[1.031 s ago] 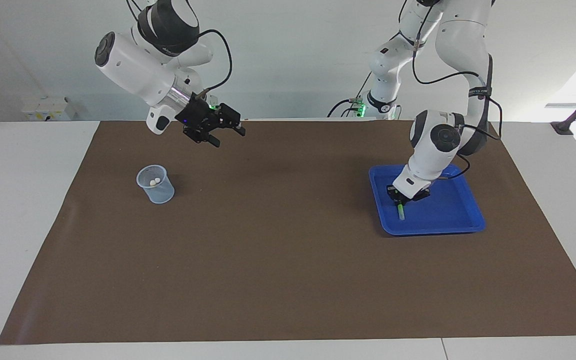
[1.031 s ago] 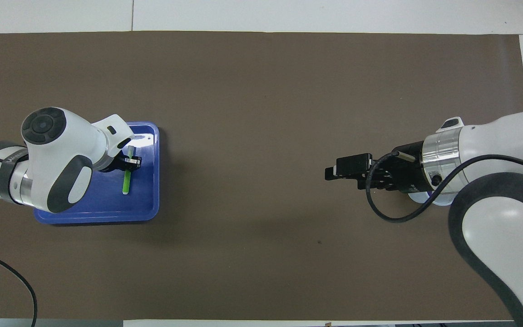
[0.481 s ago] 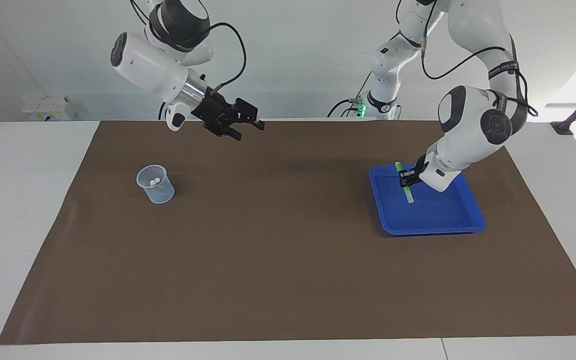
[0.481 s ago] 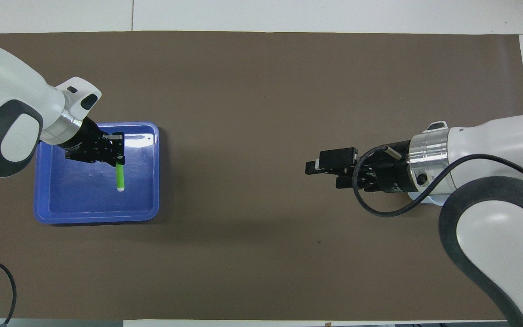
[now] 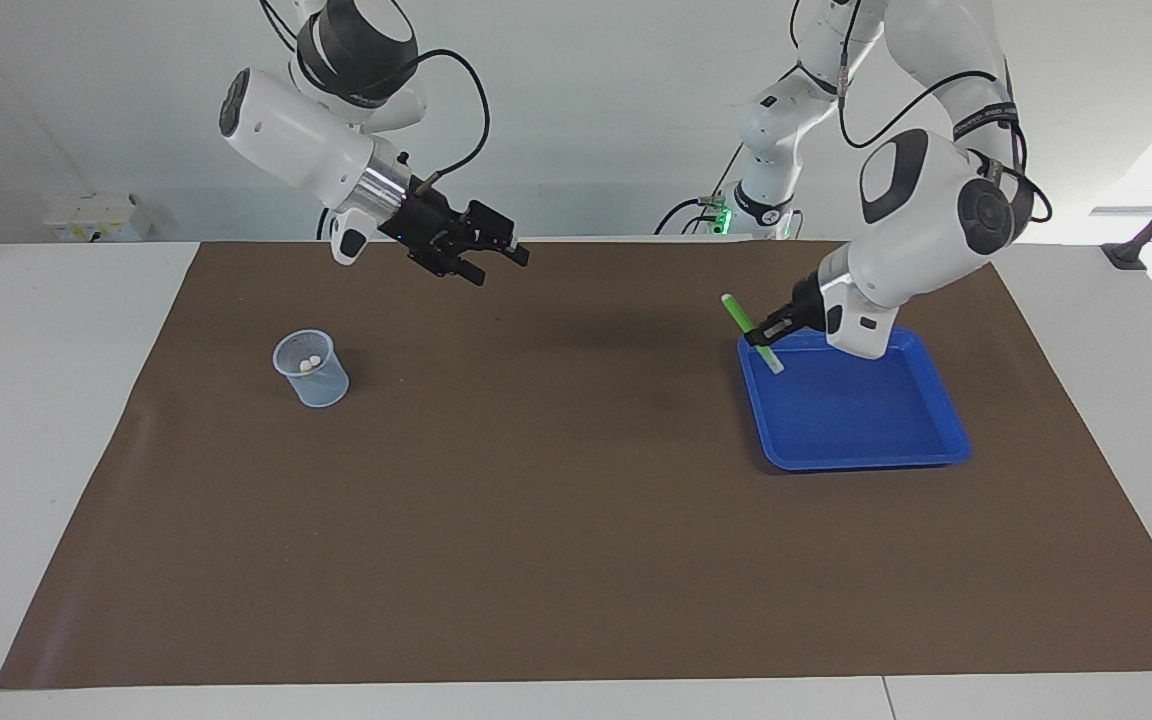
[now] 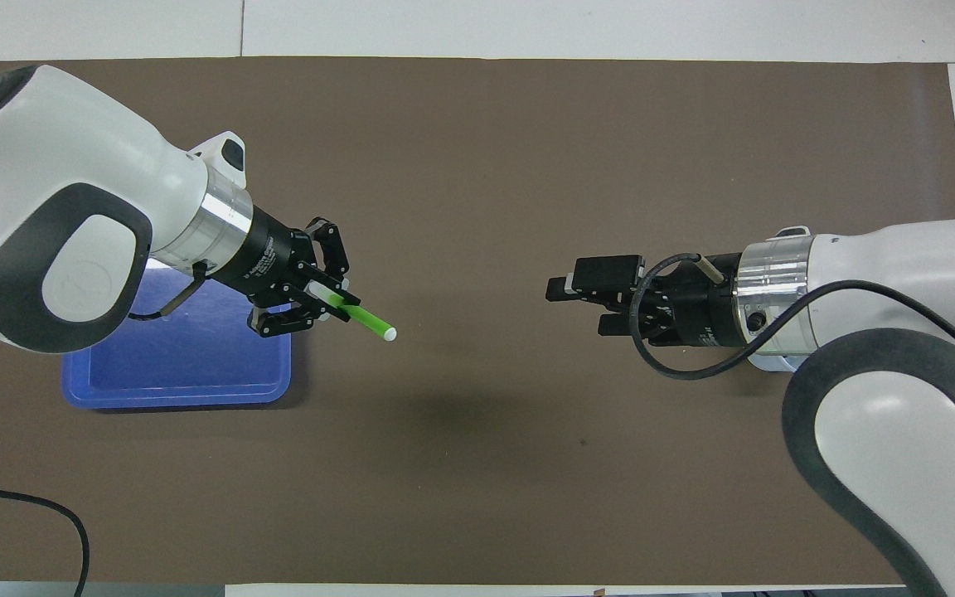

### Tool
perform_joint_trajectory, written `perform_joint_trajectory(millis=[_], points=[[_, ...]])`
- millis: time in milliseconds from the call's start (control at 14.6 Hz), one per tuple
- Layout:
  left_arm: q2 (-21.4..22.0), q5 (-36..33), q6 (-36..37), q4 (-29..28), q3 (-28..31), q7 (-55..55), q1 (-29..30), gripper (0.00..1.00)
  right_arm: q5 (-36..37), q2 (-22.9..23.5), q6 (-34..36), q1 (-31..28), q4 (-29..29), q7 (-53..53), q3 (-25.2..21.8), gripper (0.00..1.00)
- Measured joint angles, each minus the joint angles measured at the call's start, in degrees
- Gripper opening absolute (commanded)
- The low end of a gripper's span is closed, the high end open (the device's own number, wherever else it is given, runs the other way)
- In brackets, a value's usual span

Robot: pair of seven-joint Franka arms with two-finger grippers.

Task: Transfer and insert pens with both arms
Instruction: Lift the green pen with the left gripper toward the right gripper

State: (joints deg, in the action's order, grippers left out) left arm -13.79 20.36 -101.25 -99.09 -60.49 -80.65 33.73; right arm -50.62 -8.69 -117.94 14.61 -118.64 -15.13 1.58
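Handover is the step I judge to be in hand. My left gripper (image 5: 768, 330) is clamped on the green pen (image 5: 751, 332) and holds it in the air over the mat beside the blue tray (image 5: 921, 440), on the side nearest the middle of the table. The pen sits tilted in the grip, one end sticking up out of the fingers, the other slanting down over the mat beside the tray. From overhead, the pen (image 6: 361, 319) pokes out of the left gripper (image 6: 322, 300) toward the middle of the brown mat (image 6: 477, 464), its pale end leading.

My right gripper (image 5: 484, 250) hangs with its jaws apart and nothing between them, raised over the mat at the robots' side, well apart from the pen. Overhead, the right gripper (image 6: 581, 298) faces the left one across a bare stretch of mat.

The clear cup (image 5: 312, 370) stands on the mat toward the right arm's end; two small whitish ends show inside it, which I take to be pens already delivered, though I cannot make out their colours. No other pen shows in the tray.

Next, I need to bring the two grippers together over the middle, line up the free length of the pen with the right gripper's open jaws, and close on it before I let go with the left.
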Motion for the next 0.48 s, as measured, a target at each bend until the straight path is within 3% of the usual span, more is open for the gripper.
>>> perform_joint_trajectory(millis=[206, 481], points=[[0.11, 8.12, -5.03, -1.56, -2.04, -15.02, -0.44, 0.00, -0.34, -0.04, -0.41, 0.87, 0.00, -2.23, 0.02, 1.00], [1.46, 17.36, -12.41, -6.13, -4.45, -18.89, -0.52, 0.00, -0.42, -0.08, -4.60, 3.60, -0.10, -5.96, 0.01, 1.00]])
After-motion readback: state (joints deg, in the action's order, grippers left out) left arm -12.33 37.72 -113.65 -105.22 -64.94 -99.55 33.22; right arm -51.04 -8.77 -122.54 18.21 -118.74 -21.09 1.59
